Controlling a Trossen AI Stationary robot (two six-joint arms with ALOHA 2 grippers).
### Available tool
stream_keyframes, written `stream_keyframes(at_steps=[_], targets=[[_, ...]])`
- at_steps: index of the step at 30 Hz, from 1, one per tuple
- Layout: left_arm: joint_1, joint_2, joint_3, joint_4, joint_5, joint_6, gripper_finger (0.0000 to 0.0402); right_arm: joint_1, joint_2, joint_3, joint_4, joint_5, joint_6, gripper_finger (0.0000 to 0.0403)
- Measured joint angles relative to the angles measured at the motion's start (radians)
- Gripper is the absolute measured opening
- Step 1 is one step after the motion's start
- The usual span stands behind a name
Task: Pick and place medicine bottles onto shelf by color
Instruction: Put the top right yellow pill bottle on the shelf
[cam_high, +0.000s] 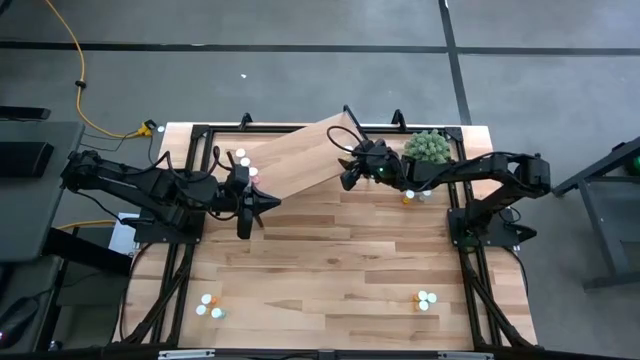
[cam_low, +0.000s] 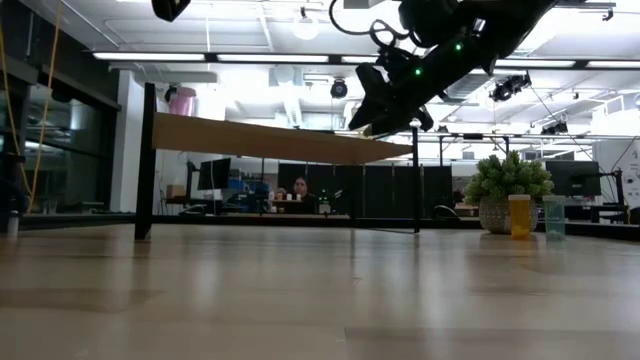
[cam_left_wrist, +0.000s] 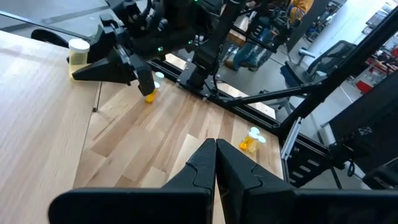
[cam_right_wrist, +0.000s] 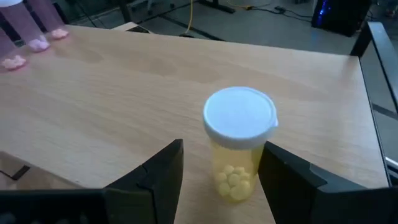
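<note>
Yellow bottle (cam_right_wrist: 239, 149): white cap, clear yellow body, pale pills visible inside. It stands upright on the shelf (cam_high: 300, 158) between the right gripper's (cam_right_wrist: 219, 163) spread fingers, contact unclear. Left gripper (cam_left_wrist: 216, 163) pressed together, at 9 o'clock of table (cam_high: 330, 270).

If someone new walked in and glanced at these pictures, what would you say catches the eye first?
Most striking is the right gripper, over the right end of the shelf, its open fingers either side of a white-capped yellow bottle standing on the plank. Next comes the left gripper, shut and pointing across the table just in front of the shelf. The fuzzy green plant at the table's far right also draws attention.
</note>
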Motion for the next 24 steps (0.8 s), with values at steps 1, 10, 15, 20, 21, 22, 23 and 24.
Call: stream_keyframes(at_steps=[1,10,15,20,21,22,23,24], targets=[[0.0,0.0,0.0,0.0,0.0,0.0,0.0,0.0,0.0,0.0,0.007,0.002,-0.001,0.0188],[0.0,0.0,0.0,0.0,0.0,0.0,0.0,0.0,-0.002,0.0,0.036,0.02,-0.02,0.0143],[0.0,0.0,0.0,0.0,0.0,0.0,0.0,0.0,-0.002,0.0,0.039,0.02,-0.02,0.0102],[0.0,-0.021,0.0,0.009,0.054,0.0,0.0,0.0,-0.002,0.007,0.043,-0.008,-0.02,0.008],[0.0,-0.032,0.0,0.026,0.062,0.001,0.0,0.0,-0.002,0.014,0.042,-0.021,-0.02,0.008],[0.0,-0.048,0.0,0.031,0.064,0.009,0.0,0.001,-0.002,0.024,0.043,-0.038,-0.02,0.008],[0.0,-0.065,0.0,0.026,0.063,0.02,0.0,0.003,-0.002,0.037,0.042,-0.053,-0.021,0.0081],[0.0,-0.081,0.0,0.025,0.061,0.031,0.0,0.005,-0.002,0.054,0.043,-0.073,-0.031,0.0082]])
